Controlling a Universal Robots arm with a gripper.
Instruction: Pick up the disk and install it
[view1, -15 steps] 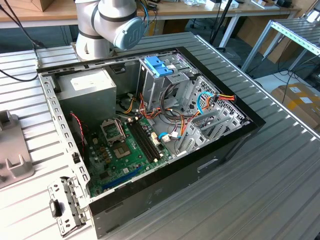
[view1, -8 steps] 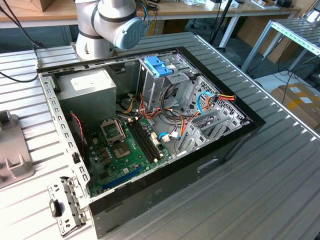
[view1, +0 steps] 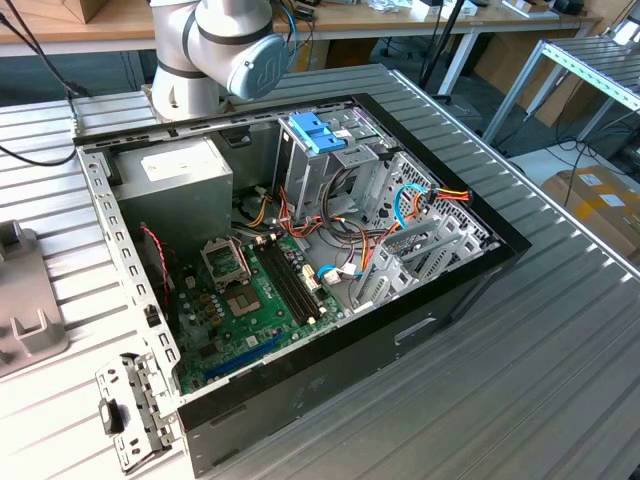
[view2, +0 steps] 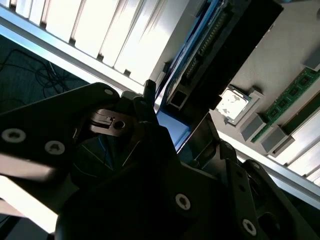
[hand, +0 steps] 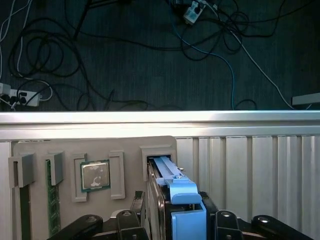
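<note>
The disk (hand: 167, 170) stands on edge in a slot of a grey fixture tray (hand: 45, 147), its bright blue carrier along the upper edge. My gripper (hand: 172, 210) sits over it with one black finger on each side, open around the disk, which is still seated in the slot. In the second wrist view the disk (view2: 220, 45) shows as a dark slab with a blue edge, just beyond the gripper (view2: 177, 112). In the exterior view the open computer case (view1: 470, 275) lies on the table, with its drive cage (view1: 315, 165) at the back.
The tray also holds a processor chip (hand: 95, 175) and a green memory stick (hand: 51, 200). Past the table's edge (hand: 160, 117) lies a floor with tangled cables (hand: 210, 45). The arm's base (view1: 215, 50) stands behind the case. A grey power supply (view1: 175, 185) fills the case's rear corner.
</note>
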